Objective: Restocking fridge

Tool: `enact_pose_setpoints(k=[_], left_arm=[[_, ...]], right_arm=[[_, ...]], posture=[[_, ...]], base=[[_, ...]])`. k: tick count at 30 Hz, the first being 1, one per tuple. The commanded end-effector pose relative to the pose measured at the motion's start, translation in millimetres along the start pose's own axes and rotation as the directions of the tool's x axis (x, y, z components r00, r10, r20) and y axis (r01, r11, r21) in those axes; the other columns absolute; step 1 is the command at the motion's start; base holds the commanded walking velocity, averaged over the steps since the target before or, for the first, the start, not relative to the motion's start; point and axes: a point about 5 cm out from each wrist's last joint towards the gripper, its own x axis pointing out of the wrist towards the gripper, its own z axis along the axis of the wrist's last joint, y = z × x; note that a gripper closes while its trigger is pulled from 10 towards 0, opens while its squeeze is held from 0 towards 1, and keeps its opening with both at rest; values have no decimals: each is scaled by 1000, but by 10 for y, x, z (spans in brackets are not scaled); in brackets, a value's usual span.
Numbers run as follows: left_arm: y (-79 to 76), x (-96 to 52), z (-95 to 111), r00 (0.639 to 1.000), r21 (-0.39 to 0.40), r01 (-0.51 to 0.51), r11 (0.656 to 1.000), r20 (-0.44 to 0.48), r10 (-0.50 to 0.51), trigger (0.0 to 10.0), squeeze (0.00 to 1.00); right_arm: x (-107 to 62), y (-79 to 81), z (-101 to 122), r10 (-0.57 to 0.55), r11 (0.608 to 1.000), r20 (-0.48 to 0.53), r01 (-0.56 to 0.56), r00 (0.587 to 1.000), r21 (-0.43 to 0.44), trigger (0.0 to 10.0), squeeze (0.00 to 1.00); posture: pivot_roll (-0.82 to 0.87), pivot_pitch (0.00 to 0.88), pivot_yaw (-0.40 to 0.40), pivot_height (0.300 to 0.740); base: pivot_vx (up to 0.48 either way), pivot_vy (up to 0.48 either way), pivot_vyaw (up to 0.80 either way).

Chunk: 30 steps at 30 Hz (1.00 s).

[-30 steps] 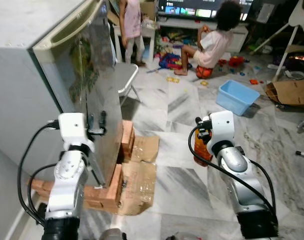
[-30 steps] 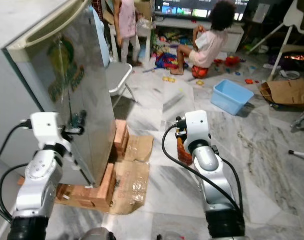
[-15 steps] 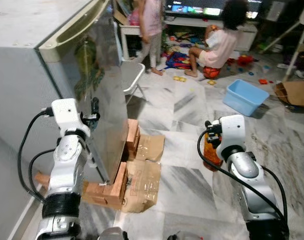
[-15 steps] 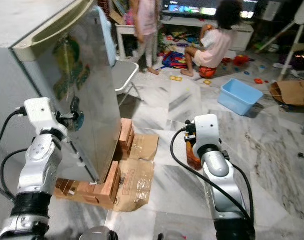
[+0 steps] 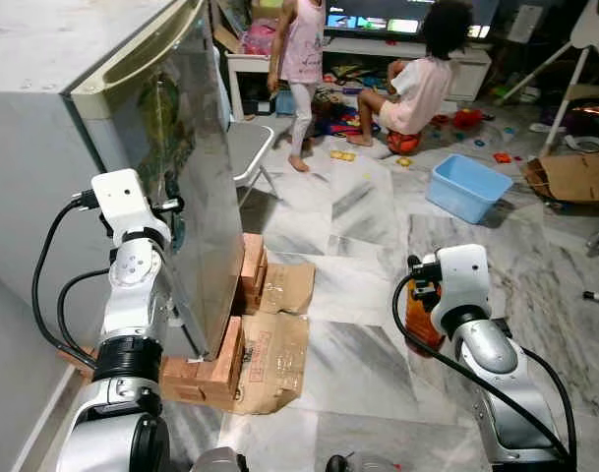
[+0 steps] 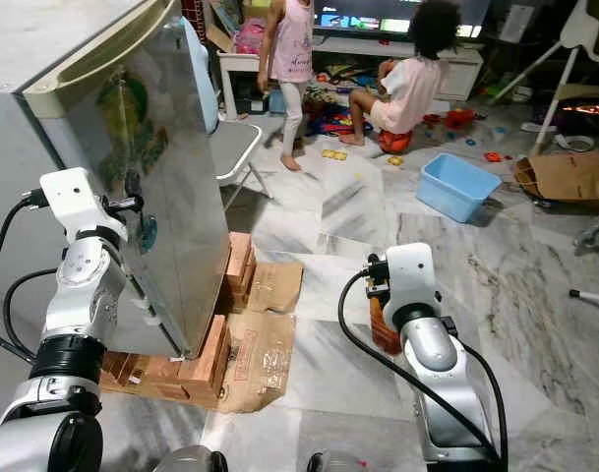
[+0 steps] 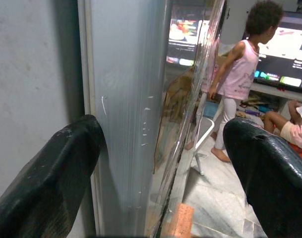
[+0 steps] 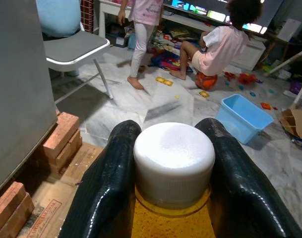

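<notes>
The grey fridge (image 5: 43, 167) stands on the left with its shiny door (image 5: 196, 197) nearly closed, a thin gap showing along the edge. My left gripper (image 7: 163, 144) is open at mid height of the door, one finger on each side of the door's edge (image 7: 136, 124). My right gripper (image 8: 168, 128) is shut on an orange bottle (image 5: 420, 320) with a white cap (image 8: 173, 153), held low over the marble floor to the right of the fridge.
The fridge rests on red bricks (image 5: 225, 359) and flattened cardboard (image 5: 279, 344). A white chair (image 5: 245, 147) stands behind the door. A blue tub (image 5: 466, 187), a brown bag (image 5: 574, 177) and toys lie on the floor. One person stands (image 5: 301, 59), another sits (image 5: 417, 88) by the TV.
My left gripper has risen a little along the door's edge. My right arm has drifted lower and rightward with the bottle. The standing person has stepped toward the floor's middle.
</notes>
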Motion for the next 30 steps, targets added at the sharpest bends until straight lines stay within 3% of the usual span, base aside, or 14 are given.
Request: enact_pose_setpoints(k=[1,2,3,6,9,12,13,17,22,25,26,27,29,30], left_arm=[[-100,24,-34,998,-20,55,998,-37,-56,10000,0],[-223,36,-63,989,-29,128,991,-69,-130,10000,0],[-223,36,-63,989,-29,128,991,-69,-130,10000,0],[-493,18,-76,949,-20,299,954,-98,-299,10000,0],[-804,-44,-38,883,-11,462,887,-91,-461,10000,0],[-999,-116,-4,823,5,566,825,-74,-564,10000,0],[-1143,-186,7,774,16,631,775,-72,-629,10000,0],[-1395,-352,29,684,21,729,684,-60,-727,10000,0],[-1398,-404,7,679,-33,731,681,-50,-732,10000,0],[-1249,-367,-42,714,-47,696,717,-57,-698,10000,0],[-1127,-332,-57,744,-24,665,746,-62,-665,10000,0],[-1127,-332,-57,744,-24,665,746,-62,-665,10000,0],[-888,-259,-57,814,-3,578,816,-54,-578,10000,0],[-888,-259,-57,814,-3,578,816,-54,-578,10000,0]], right_arm=[[9,15,120,9,1000,44,-9,999,-6,10000,0],[29,20,138,8,1000,44,-8,999,-6,10000,0],[29,20,138,8,1000,44,-8,999,-6,10000,0],[40,11,150,2,1000,44,-1,999,-13,10000,0],[-24,-59,94,-48,998,17,49,999,-34,10000,0],[-108,-122,7,-104,994,-23,103,994,-25,10000,0],[-182,-165,-75,-150,989,-70,150,986,-5,10000,0],[-293,-200,-195,-194,980,-134,198,972,23,10000,0],[-260,-197,-154,-198,979,-120,203,973,33,10000,0],[-199,-186,-113,-197,978,-106,203,975,51,10000,0],[-179,-171,-103,-191,979,-105,197,976,54,10000,0],[-179,-171,-103,-191,979,-105,197,976,54,10000,0],[-148,-153,-98,-184,980,-104,190,977,58,10000,0],[-148,-153,-98,-184,980,-104,190,977,58,10000,0]], posture=[[-33,0,-4,740],[-32,0,-6,740],[-32,0,-6,740],[-31,0,-8,740],[-33,0,-5,740],[-35,0,-5,740],[-36,0,-6,740],[-40,0,0,740],[-40,0,4,740],[-32,0,3,740],[-23,0,0,740],[-23,0,0,740],[-13,0,-4,740],[-13,0,-4,740]], base=[[0,0,0],[0,0,0],[0,0,0],[0,0,0],[0,0,0],[0,0,0],[0,0,0],[0,0,0],[0,0,0],[0,0,0],[0,0,0],[0,0,0],[0,0,0],[0,0,0]])
